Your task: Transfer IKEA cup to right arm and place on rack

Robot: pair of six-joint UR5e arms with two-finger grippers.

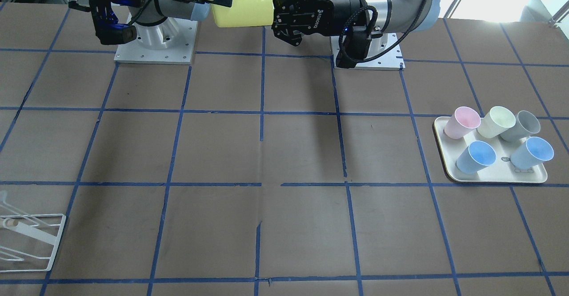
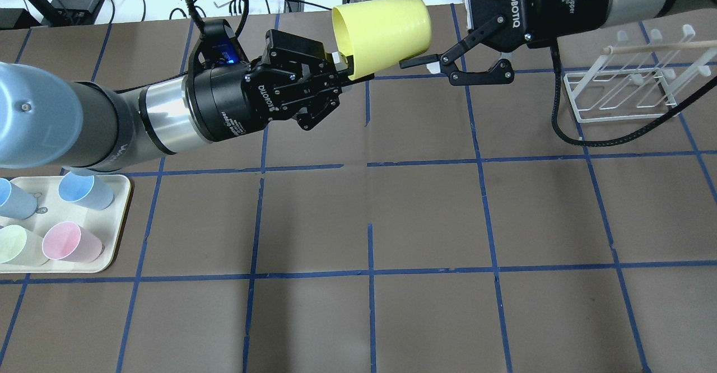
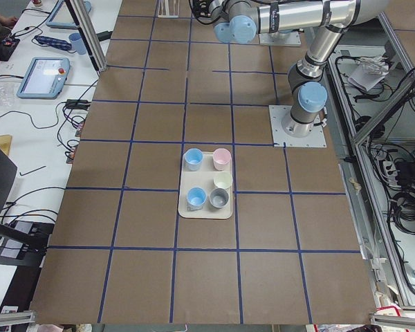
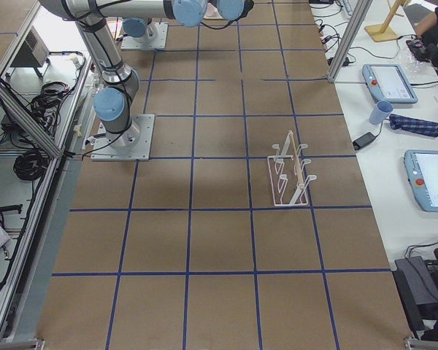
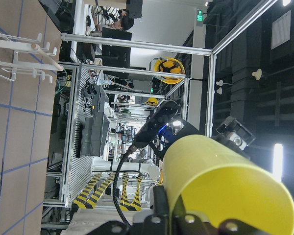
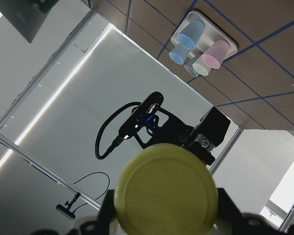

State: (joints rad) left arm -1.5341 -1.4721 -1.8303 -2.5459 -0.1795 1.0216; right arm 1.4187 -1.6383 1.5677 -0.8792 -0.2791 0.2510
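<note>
The left gripper (image 2: 343, 66) is holding the IKEA cup (image 2: 386, 31) in the air above the far middle of the table (image 2: 425, 216). Its fingers (image 2: 336, 57) are pinching the rim wall, one seemingly inside the mouth and one outside. The cup is lying on its side with the closed base pointing right, toward the right gripper (image 2: 411, 26). This rim grip is probably leaving the tapered body bare so the other arm has something to take. The right gripper's fingers are standing spread wide, one on the far side and one on the near side of the cup's narrow end. The pictures are not settling whether the pads are touching the plastic. In the right wrist view the round base is sitting squarely ahead between them, so the hand-over is looking lined up but not completed. The rack (image 2: 627, 117) is waiting at the far right of the table, near the right arm's side, which is likely why the cup is being passed across. The cream tray (image 2: 120, 222) with pastel cups (image 2: 70, 241) is sitting at the near left, well apart. "ROBOTIQ" is showing in white on both gripper bodies, with "Adaptive Gripper" partly readable on the right one; a small dark mark on the tray is staying too small to read.
</note>
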